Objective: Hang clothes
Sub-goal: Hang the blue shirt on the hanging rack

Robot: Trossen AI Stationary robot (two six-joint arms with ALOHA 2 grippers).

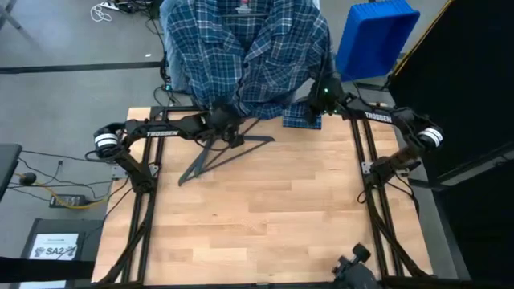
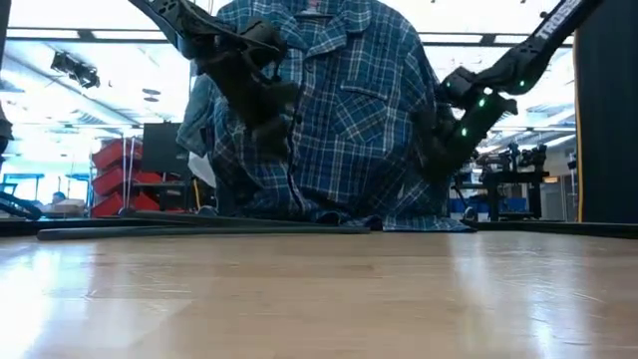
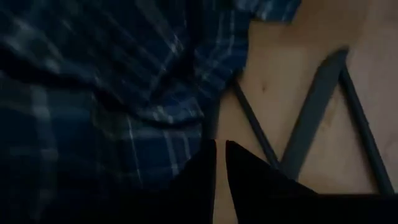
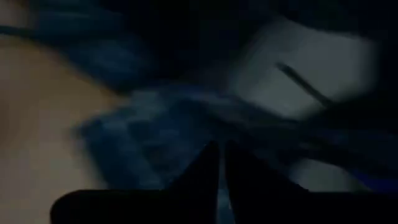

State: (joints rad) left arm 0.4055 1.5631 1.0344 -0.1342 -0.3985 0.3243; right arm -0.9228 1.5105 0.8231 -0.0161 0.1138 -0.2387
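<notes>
the blue plaid shirt (image 1: pixel 245 56) hung at about twelve o'clock, past the far edge of the wooden table (image 1: pixel 265 217), and its bottom hem lay on the wood. it seemed to be up on something already, because in the low view it stood tall and spread wide.

a dark grey hanger (image 1: pixel 221 154) lay flat on the table near the middle, a bit toward eleven o'clock, just beside the hem.

the left gripper (image 1: pixel 225 120) was at about eleven o'clock, over the top end of the hanger and right at the shirt's edge. its two fingers were pressed together with only a thin gap, and i could not see anything between them. maybe it was there to pick the hanger up.

the right gripper (image 1: pixel 321 100) was at about one o'clock, against the shirt's other side. its fingers were close together too. whether cloth was pinched in them, i could not tell.
</notes>
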